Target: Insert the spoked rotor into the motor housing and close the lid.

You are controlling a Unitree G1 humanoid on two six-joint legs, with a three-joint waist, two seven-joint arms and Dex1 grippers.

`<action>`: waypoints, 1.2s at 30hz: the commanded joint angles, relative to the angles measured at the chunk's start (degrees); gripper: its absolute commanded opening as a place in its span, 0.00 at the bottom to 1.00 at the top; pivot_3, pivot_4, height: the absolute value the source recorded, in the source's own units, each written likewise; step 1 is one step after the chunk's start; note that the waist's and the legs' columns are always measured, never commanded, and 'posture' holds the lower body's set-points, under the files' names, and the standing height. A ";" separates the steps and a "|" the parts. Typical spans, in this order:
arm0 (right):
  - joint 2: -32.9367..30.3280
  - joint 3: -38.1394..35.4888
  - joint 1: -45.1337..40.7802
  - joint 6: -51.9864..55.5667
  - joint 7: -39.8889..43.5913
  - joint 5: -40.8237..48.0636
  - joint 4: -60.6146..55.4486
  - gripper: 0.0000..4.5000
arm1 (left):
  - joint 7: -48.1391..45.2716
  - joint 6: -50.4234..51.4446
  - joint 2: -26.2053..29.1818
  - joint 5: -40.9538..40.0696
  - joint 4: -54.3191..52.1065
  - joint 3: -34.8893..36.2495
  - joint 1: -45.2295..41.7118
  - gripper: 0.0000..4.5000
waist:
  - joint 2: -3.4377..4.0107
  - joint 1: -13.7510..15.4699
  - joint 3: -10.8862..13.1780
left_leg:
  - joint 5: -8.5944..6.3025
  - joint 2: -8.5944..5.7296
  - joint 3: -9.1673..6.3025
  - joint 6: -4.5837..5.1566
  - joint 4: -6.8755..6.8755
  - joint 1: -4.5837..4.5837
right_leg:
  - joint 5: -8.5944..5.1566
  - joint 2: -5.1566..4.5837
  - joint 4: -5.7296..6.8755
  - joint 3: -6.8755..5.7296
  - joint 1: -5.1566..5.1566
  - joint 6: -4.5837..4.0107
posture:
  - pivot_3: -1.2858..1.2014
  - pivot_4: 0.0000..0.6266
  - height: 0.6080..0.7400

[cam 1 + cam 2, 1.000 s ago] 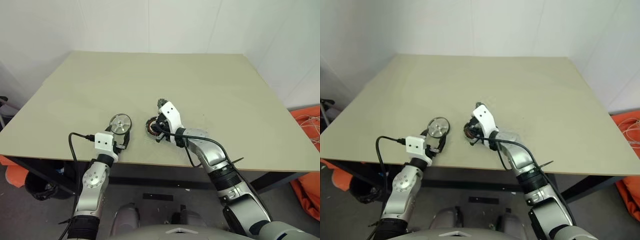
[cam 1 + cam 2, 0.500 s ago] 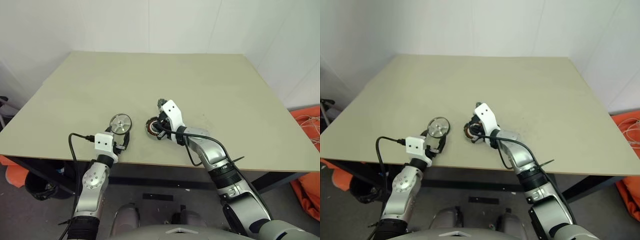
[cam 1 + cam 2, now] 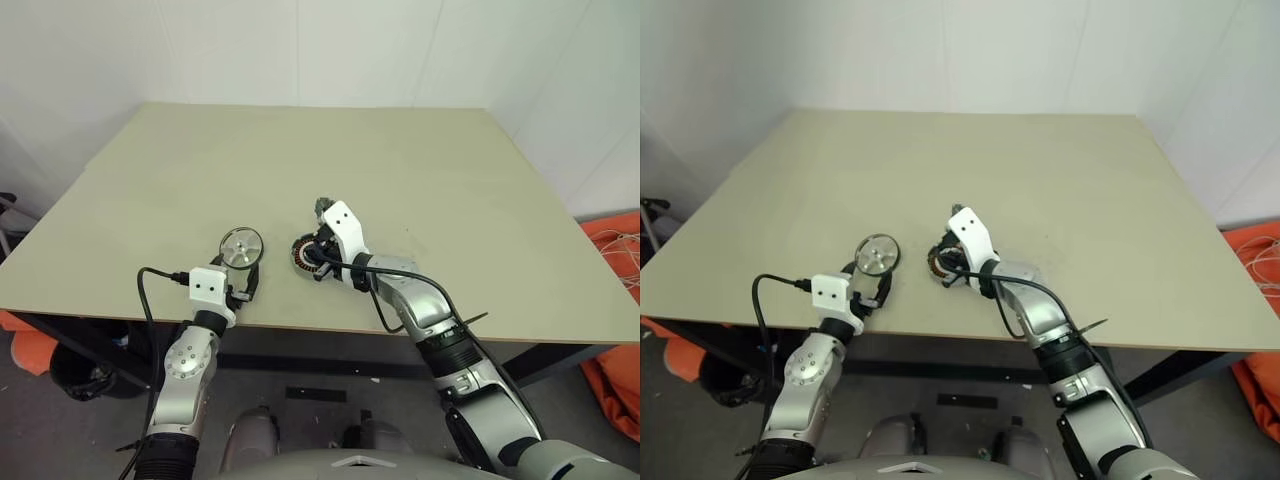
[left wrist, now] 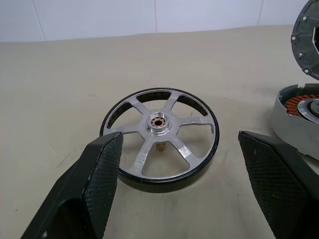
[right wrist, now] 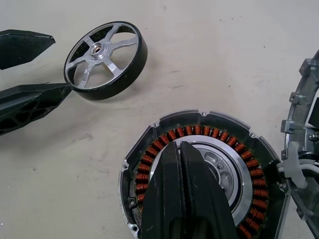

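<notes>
The spoked rotor, a black-rimmed wheel with silver spokes, lies flat on the table near the front edge. My left gripper is open, one finger on each side of the rotor's near rim and apart from it. To the right sits the motor housing, a silver ring with copper windings. The lid, a dark grey plate, stands upright at the housing's far side. My right gripper is shut with nothing in it, its tips over the housing's centre hub.
The beige table stretches away behind the parts, and its front edge runs just under both wrists. An orange cloth lies on the floor to the right. A white wall backs the table.
</notes>
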 commanded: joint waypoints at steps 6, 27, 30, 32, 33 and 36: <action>0.32 -0.86 -1.46 1.71 -0.37 -0.04 2.02 0.01 | 0.08 -0.40 0.01 -0.30 -2.43 -0.07 -0.41 0.87 | 0.00 0.02 0.00 | 0.00 0.00 0.00 -0.01 0.02 0.04 | 0.00 0.00 0.01 0.00 0.04 0.00 | 0.52 0.00 1.00; 1.57 -3.79 -1.68 0.61 3.08 5.07 -5.90 0.01 | -0.17 -0.65 0.08 -0.53 -1.77 0.09 -0.96 0.87 | -0.01 0.00 0.00 | 0.00 0.00 -0.01 0.00 0.02 -0.07 | 0.00 0.00 0.00 0.00 -0.06 -0.01 | 0.52 0.00 1.00; 1.66 -4.35 -2.23 0.27 2.22 4.90 -5.45 0.01 | -0.10 -0.67 0.01 -0.51 -1.76 0.08 -0.96 0.87 | -0.01 0.03 0.00 | 0.00 0.00 -0.01 0.00 0.02 -0.08 | 0.00 0.00 0.01 0.00 -0.06 -0.01 | 0.52 0.00 1.00; 1.84 -4.75 -2.92 -0.15 1.06 4.37 -4.52 0.01 | -0.06 -0.69 -0.07 -0.50 -1.68 0.02 -1.03 0.87 | -0.01 0.02 0.00 | 0.00 0.00 -0.01 0.00 0.02 -0.08 | 0.00 0.00 0.00 0.00 -0.07 -0.01 | 0.52 0.00 1.00; 1.84 -4.80 -3.32 -0.31 0.17 3.74 -3.81 0.01 | -0.05 -0.70 -0.11 -0.49 -1.62 0.00 -1.08 0.87 | -0.01 0.02 0.00 | 0.00 0.00 -0.01 0.00 0.02 -0.08 | 0.00 0.00 0.00 0.00 -0.07 -0.01 | 0.52 0.00 1.00; 1.80 -4.87 -4.30 -0.85 -1.83 2.44 -1.52 0.01 | -0.06 -0.78 -0.21 -0.45 -1.55 -0.09 -1.15 0.87 | -0.01 0.00 0.00 | 0.01 0.01 -0.01 -0.01 0.02 -0.07 | 0.00 0.01 0.01 0.00 -0.07 -0.01 | 0.52 0.00 1.00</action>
